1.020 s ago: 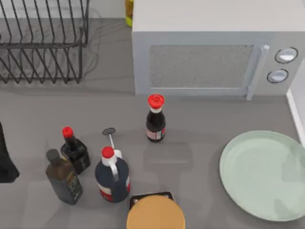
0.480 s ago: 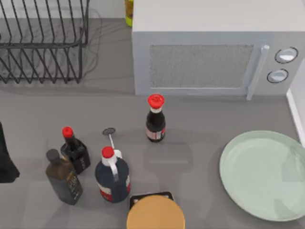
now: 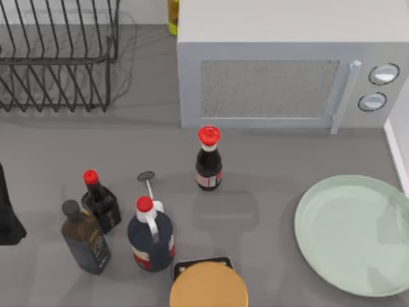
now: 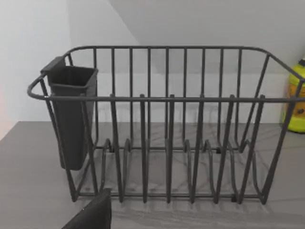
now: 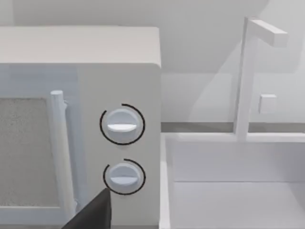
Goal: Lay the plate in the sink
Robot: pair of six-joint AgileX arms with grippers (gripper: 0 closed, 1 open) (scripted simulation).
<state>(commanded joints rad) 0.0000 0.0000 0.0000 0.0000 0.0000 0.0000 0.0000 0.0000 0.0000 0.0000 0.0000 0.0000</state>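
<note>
Nothing has moved since earlier: the large round pale mint-green plate (image 3: 355, 235) is lying on the grey worktop (image 3: 268, 160), with the white sink (image 5: 238, 191) beyond the left claw's reach. Whether either claw is apart or together, I cannot tell.

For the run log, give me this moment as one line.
stage: before pickup | large pale mint-green round plate: flat on grey table, right side, untouched | white sink: right of white microwave | left arm: table's left edge

Bare counter (image 3: 255, 211) separates the bottles (image 3: 150, 233) from plate (image 3: 354, 233).
</note>
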